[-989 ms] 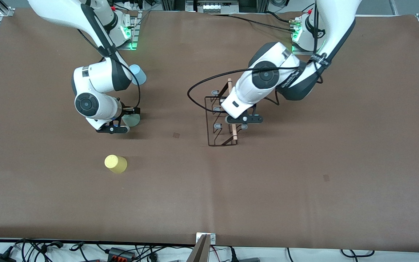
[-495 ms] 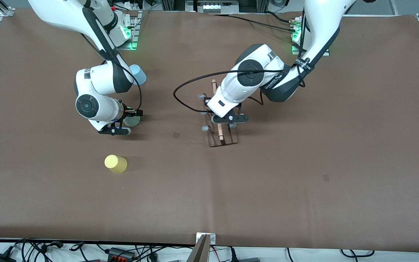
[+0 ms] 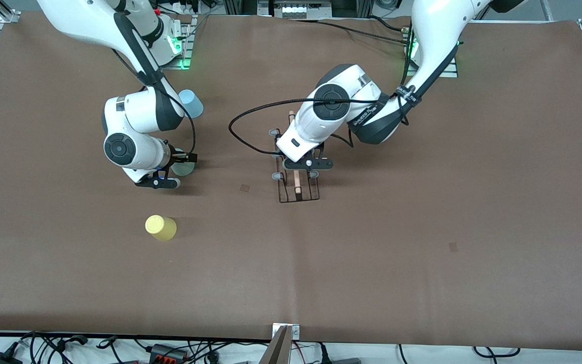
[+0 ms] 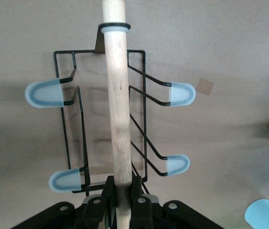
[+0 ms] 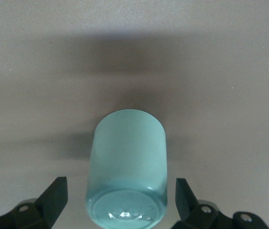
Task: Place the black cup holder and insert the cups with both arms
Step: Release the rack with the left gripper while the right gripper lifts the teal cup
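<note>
The holder (image 3: 297,178) sits near the table's middle, gripped by its wooden rod (image 4: 118,109). The left gripper (image 4: 120,202) is clenched on that rod near its middle, and in the left wrist view the rod runs straight away from the fingers, with 4 of the capped pegs (image 4: 45,93) showing, 2 on each side. From the front camera the wire base (image 3: 298,194) looks on or just above the cloth; I cannot tell which.

To do this step well, I judge the left arm should lower straight until the whole base lies flat, keeping the rod level so no corner lands first and tips the rack. It should release only once the frame stands by itself, then lift clear without snagging a peg.

Toward the right arm's end, the right gripper (image 3: 176,169) straddles the mint cup (image 5: 127,167), its fingers (image 5: 53,195) spread on both sides and not touching it. Closing squarely on the cup's sides would avoid knocking it over. The blue cup (image 3: 191,102) stands close to the right arm's base, and the yellow cup (image 3: 160,227) lies nearer the front camera, well apart from the rack.
</note>
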Robot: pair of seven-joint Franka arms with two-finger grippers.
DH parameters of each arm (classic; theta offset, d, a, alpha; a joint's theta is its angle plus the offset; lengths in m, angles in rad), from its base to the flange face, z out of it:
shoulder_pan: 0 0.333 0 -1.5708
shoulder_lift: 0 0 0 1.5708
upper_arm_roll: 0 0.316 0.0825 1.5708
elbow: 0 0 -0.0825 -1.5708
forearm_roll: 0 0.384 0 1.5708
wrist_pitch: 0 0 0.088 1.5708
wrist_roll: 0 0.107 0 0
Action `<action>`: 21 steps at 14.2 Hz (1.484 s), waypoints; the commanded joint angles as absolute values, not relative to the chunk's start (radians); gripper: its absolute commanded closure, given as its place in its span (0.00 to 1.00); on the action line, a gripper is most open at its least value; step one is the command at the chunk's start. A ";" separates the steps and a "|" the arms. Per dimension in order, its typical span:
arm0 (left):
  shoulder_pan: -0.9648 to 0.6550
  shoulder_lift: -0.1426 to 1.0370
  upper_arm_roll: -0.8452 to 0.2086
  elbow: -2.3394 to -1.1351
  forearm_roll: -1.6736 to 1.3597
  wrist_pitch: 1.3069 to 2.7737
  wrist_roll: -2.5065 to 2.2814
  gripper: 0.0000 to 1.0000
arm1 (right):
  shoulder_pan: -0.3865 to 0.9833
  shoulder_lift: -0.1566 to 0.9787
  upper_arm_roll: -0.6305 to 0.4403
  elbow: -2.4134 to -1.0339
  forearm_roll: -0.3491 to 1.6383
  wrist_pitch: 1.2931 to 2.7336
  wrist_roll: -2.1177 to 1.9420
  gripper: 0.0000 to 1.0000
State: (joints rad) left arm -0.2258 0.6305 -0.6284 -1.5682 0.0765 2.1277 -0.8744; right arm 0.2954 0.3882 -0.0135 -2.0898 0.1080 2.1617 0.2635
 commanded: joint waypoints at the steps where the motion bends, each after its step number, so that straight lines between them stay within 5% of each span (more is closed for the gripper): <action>1: -0.239 0.650 -0.626 -1.529 0.095 2.118 -0.899 1.00 | 0.288 0.390 -0.009 -2.095 0.121 2.171 0.267 0.20; 2: -0.241 0.658 -0.626 -1.529 0.095 2.118 -0.917 1.00 | 0.288 0.388 -0.009 -2.088 0.121 2.163 0.267 0.47; 4: -0.241 0.664 -0.626 -1.526 0.100 2.118 -0.972 0.96 | 0.290 0.377 -0.011 -2.071 0.117 2.157 0.258 0.74; 6: -0.239 0.658 -0.626 -1.520 0.091 2.099 -0.998 0.69 | 0.295 0.364 -0.012 -2.021 0.106 2.105 0.258 0.79; 7: -0.227 0.655 -0.624 -1.500 0.095 2.068 -0.996 0.29 | 0.293 0.362 -0.014 -1.969 0.106 2.045 0.256 0.80; 9: -0.187 0.649 -0.632 -1.436 0.097 1.924 -0.959 0.00 | 0.291 0.364 -0.014 -1.841 0.106 1.909 0.258 0.80; 13: -0.083 0.631 -0.621 -1.261 0.101 1.622 -0.823 0.00 | 0.319 0.373 0.001 -1.717 0.127 1.792 0.270 0.80; 17: 0.106 0.591 -0.620 -1.273 0.158 1.550 -0.620 0.00 | 0.451 0.350 0.017 -1.662 0.127 1.755 0.429 0.80; 21: 0.123 0.557 -0.618 -1.272 0.227 1.517 -0.620 0.00 | 0.563 0.357 0.015 -1.580 0.274 1.720 0.570 0.80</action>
State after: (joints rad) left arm 0.1412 0.5959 -0.6162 -1.2647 0.1931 1.5485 -0.6161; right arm 0.5344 0.3561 0.0219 -1.6208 0.2101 1.7456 0.5203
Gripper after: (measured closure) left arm 0.000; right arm 0.330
